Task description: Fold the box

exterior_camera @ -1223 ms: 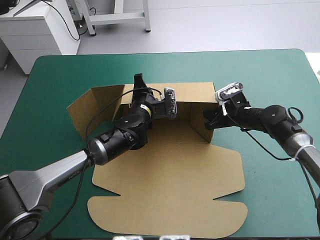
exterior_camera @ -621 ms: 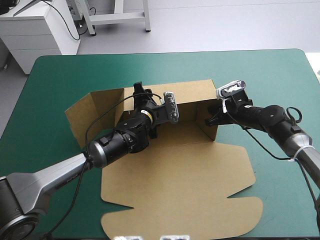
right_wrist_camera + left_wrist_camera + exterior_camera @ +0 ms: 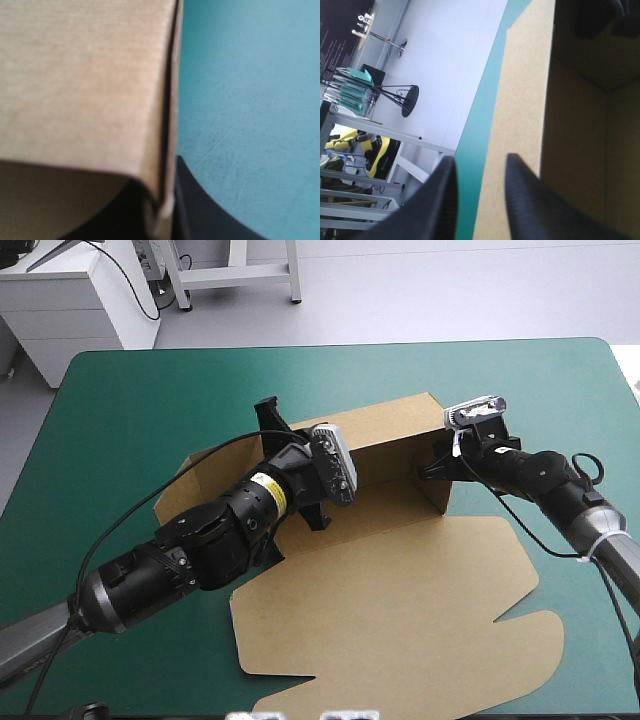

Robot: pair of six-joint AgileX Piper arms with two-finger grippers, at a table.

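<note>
the box [image 3: 380, 530] sits on the teal-green cover [image 3: 130, 400] around the middle of the table, turned askew. its far part is raised and its near part reaches toward the table's near edge.

it is only partly formed. the back wall [image 3: 385, 435] stands upright, and the right side wall [image 3: 443, 495] stands against it, making one corner. the left side flap [image 3: 185, 490] is largely hidden behind the left arm, and whether it is up or merely leaning cannot be told. the broad front panel [image 3: 430, 610], with its shaped flaps, lies flat on the cover.

the left gripper [image 3: 479, 160] is at the left end of the back wall. its black fingers are partly open, with the brown board beyond them, and it is not grasping the box. the right gripper [image 3: 165, 192] is clamped on the right side wall, the sheet pinched edge-on between its fingers.

as a judgement, the task is somewhere short of halfway. the back and the right corner are up. the left side has yet to be raised and squared, and the walls tucked so that they hold without the grippers.
</note>
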